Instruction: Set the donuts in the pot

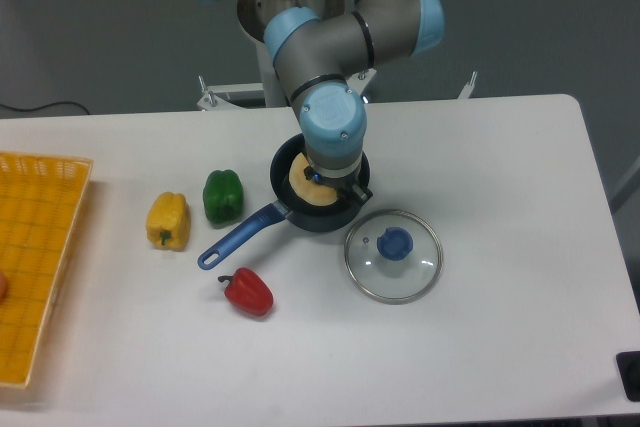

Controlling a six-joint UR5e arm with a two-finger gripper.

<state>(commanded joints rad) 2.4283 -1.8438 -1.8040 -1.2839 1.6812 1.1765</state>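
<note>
The dark pot (pixel 335 219) with its long blue handle (pixel 238 238) stands at the table's middle. The pale tan donut (pixel 308 190) hangs over the pot's inside, partly covered by the arm's wrist. My gripper (pixel 322 185) points straight down over the pot and is shut on the donut. Its fingers are largely hidden under the wrist. I cannot tell whether the donut touches the pot's bottom.
A round glass lid (pixel 393 256) with a blue knob lies right of the pot. A green pepper (pixel 222 195), a yellow pepper (pixel 168 219) and a red pepper (pixel 248 292) lie left of it. A yellow basket (pixel 35 247) sits at the left edge.
</note>
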